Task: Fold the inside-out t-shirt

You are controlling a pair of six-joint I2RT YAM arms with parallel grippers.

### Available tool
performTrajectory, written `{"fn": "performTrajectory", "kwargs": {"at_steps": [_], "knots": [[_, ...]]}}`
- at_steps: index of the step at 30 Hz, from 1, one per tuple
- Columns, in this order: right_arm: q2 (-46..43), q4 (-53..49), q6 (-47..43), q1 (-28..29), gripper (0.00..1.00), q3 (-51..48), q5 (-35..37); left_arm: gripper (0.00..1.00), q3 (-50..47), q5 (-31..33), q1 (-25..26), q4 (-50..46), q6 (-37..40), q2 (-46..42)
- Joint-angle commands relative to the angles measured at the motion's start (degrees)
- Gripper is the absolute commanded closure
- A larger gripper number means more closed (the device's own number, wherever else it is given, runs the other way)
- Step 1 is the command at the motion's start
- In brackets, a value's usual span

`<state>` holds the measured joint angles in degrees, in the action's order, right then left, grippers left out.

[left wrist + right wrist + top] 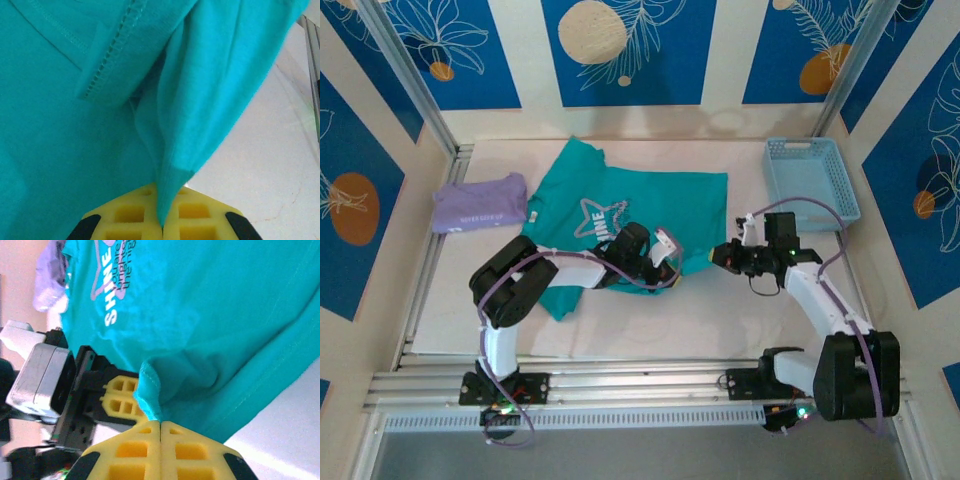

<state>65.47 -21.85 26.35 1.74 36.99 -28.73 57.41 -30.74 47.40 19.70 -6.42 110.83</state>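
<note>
The teal inside-out t-shirt (pixel 620 195) lies spread on the white table, its star print facing up. Both grippers are at its near right hem. My left gripper (pixel 667 268) is shut on a pinched fold of the teal cloth (pixel 200 100), which hangs up from between the yellow fingers (pixel 195 220). My right gripper (pixel 719 257) is shut but empty above the stitched hem corner (pixel 150 390) of the same shirt, just right of the left gripper. In the right wrist view the "SHINE" lettering (pixel 111 295) shows and the left gripper's yellow fingers (pixel 120 400) sit close by.
A folded lavender shirt (pixel 480 203) lies at the left of the table beside the t-shirt's sleeve. A light blue basket (pixel 812 180) stands at the back right. Metal rails run along the near edge (pixel 620 385). Bare white table (pixel 650 320) lies in front of the shirt.
</note>
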Motion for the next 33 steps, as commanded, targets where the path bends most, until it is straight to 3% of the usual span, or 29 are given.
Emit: {"fn": "performTrajectory", "kwargs": {"at_steps": [1, 4, 7, 10, 13, 15, 22, 33], "knots": [[-2.5, 3.6, 8.9, -1.8, 1.00, -3.9, -11.3, 1.00, 1.7, 0.7, 0.8, -3.1, 3.1, 0.9], [-3.7, 3.3, 10.1, -2.1, 1.00, -5.6, -10.5, 1.00, 3.0, 1.6, 1.7, -5.8, 5.5, 1.3], [-3.7, -7.0, 5.4, 2.5, 1.00, -2.7, 4.6, 1.00, 4.1, 1.5, 2.7, -7.7, 7.7, 1.8], [-3.1, -11.6, 5.1, 7.7, 1.00, -1.0, 15.4, 1.00, 4.0, 1.2, 3.2, -7.7, 8.3, 1.8], [-1.2, -14.6, 5.5, 11.7, 1.00, 0.8, 23.4, 1.00, 3.4, 1.1, 3.2, -7.9, 9.7, 1.1], [0.0, -15.3, 4.8, 13.1, 0.94, 1.9, 26.4, 1.00, 3.2, 1.0, 3.1, -8.3, 10.6, 0.8], [1.7, -13.5, -1.2, 17.9, 0.70, 5.4, 29.7, 1.00, 2.9, 0.4, 3.3, -8.0, 10.1, 0.8], [6.9, -12.3, -5.6, 18.0, 0.64, 7.7, 30.4, 1.00, 2.5, 0.1, 3.2, -7.1, 9.2, 1.0]]}}
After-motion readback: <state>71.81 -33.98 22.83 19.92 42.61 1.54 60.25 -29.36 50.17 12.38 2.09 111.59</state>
